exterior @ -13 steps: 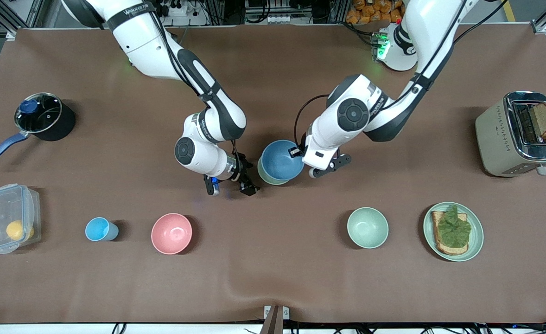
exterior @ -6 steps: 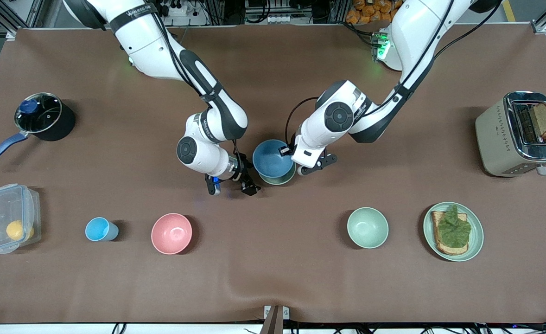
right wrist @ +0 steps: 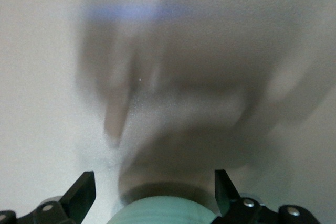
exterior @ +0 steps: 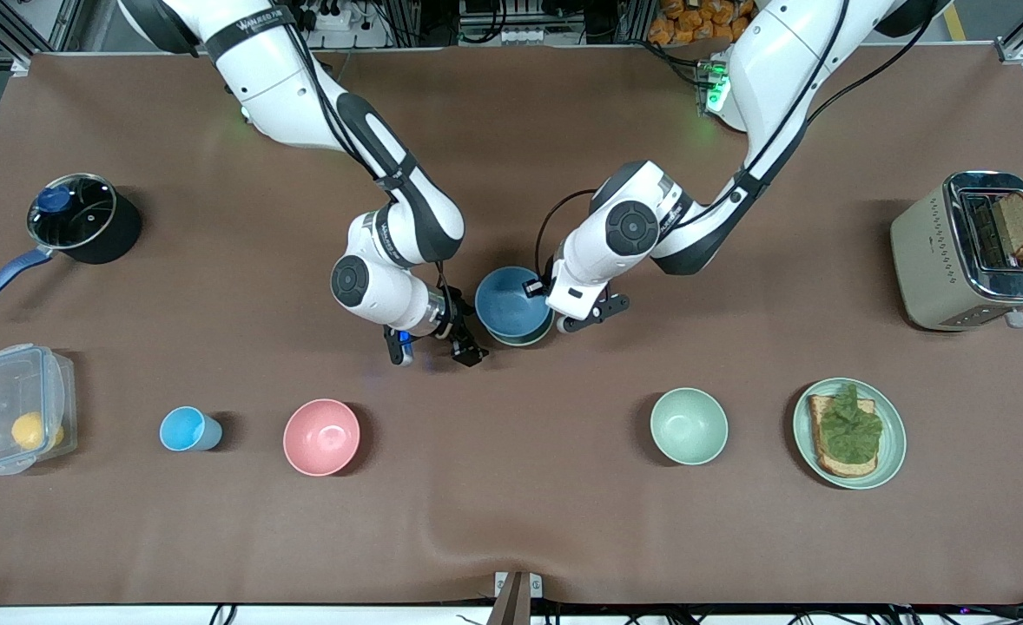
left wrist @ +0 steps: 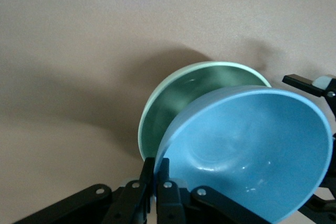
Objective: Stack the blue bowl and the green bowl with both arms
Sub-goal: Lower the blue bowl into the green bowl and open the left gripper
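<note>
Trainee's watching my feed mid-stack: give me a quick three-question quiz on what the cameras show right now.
1. True or false: the left gripper is shut on the blue bowl's rim.
2. The blue bowl is over which bowl? A) pink bowl B) green bowl C) mint bowl
3. Fill in: the right gripper hangs with its fingers ____, beside the two bowls.

Key:
1. True; the left wrist view shows its fingers pinching the rim.
2. B; the green bowl shows under it, while the pink bowl and mint bowl sit nearer the front camera.
3. open
</note>
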Motion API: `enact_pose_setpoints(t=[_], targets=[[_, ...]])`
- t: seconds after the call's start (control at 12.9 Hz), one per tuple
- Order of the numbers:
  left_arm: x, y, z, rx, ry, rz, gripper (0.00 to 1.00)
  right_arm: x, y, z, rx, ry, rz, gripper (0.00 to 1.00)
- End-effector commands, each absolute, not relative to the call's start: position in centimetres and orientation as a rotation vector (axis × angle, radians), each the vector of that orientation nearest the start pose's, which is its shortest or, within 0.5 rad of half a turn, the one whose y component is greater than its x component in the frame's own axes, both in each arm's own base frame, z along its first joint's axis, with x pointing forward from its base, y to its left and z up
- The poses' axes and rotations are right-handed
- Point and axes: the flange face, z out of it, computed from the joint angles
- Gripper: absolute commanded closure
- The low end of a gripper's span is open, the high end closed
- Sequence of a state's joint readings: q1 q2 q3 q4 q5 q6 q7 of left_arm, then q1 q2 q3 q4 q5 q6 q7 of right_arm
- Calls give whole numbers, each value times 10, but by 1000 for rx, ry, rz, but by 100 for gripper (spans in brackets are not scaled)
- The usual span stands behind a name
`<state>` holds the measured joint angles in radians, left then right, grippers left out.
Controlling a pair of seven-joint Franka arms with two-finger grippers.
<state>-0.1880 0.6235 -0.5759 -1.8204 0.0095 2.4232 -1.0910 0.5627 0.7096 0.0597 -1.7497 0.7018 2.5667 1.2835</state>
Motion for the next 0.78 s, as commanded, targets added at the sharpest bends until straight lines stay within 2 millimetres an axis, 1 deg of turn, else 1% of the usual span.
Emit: enact_pose_setpoints(t=[0.0,0.23,0.39,0.54,0.62,0.7], targets=[[496,-434,240,-3298,-682,323,100,551,381,175,-2233,1625,440,0],[496,-434,236,-3303,-687,327,100,552,380,175,-2232,1627,439,0],[501,-429,231,-3302,-704,309,100,552,380,175,-2233,1627,443,0],[499,-431,228,-3297,-690,303,100,552,379,175,-2233,1628,441,0],[500,-429,225,-3289,-698,309,98,552,379,175,-2234,1626,441,0],[501,-428,223,-3290,-700,310,72,552,379,175,-2234,1626,441,0]])
